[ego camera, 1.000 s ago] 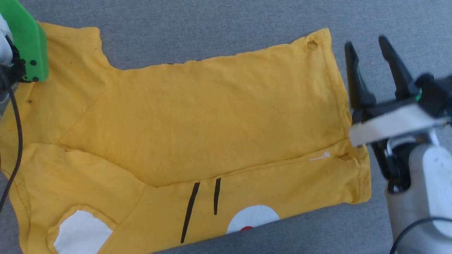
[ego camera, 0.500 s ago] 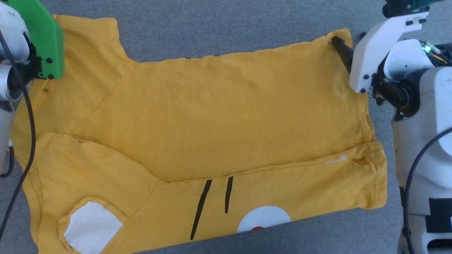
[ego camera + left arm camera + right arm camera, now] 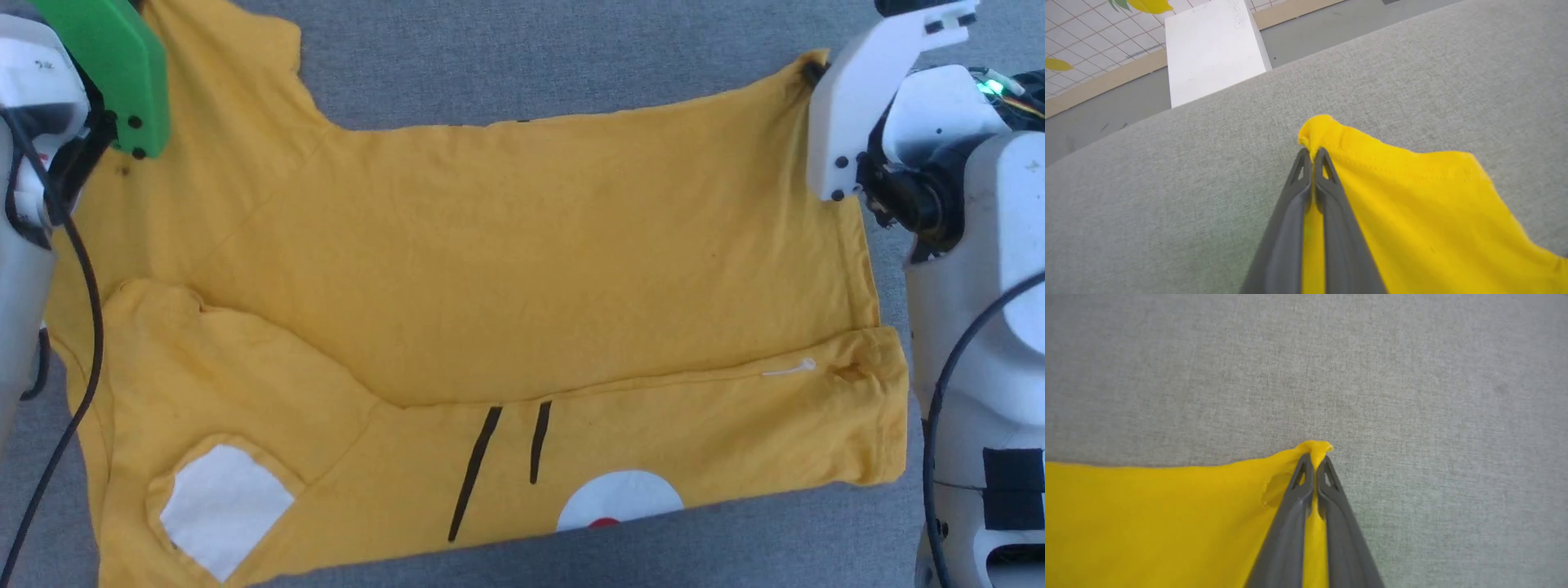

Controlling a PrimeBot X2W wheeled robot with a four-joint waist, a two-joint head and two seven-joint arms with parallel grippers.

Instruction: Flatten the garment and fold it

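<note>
I'm seeing grey fabric surface (image 3: 531,65) lying open beyond the garment (image 3: 522,269); a white block (image 3: 1212,49) is standing past the surface's edge.

No word, brand or number can be read. Faint grey scribbles stand near the top edge of the white panel (image 3: 1216,53), upper left of the left wrist view, too small to make out. The garment (image 3: 522,269) carries only printed shapes.

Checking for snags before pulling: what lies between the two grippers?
The yellow T-shirt spans between left gripper and right gripper, each pinching a corner; the head view shows it.
</note>
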